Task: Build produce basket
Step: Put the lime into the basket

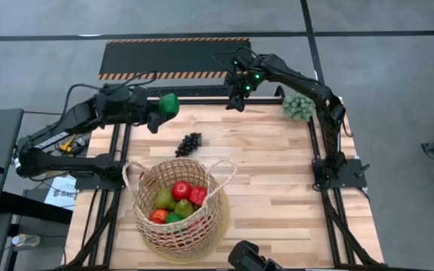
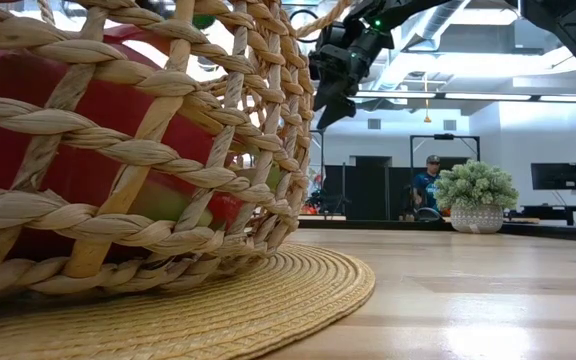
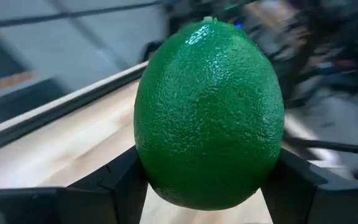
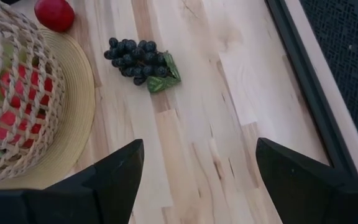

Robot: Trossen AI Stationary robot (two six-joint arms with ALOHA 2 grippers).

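Your basket (image 1: 178,218) sits on a round mat (image 2: 298,290) at the table's (image 1: 277,181) near-left, holding red, green and orange fruit (image 1: 179,199). The grapes (image 1: 188,143) lie just beyond it on bare wood. Your left gripper (image 1: 159,113) is clamped on a lime (image 1: 169,104) above the far-left edge. Your right gripper (image 1: 236,96) hangs at the far edge, jaws apart, a potted plant (image 1: 297,107) near it.

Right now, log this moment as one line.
left claw: shut on lime, raised | right claw: open, empty | grape bunch: on table | basket: partly filled
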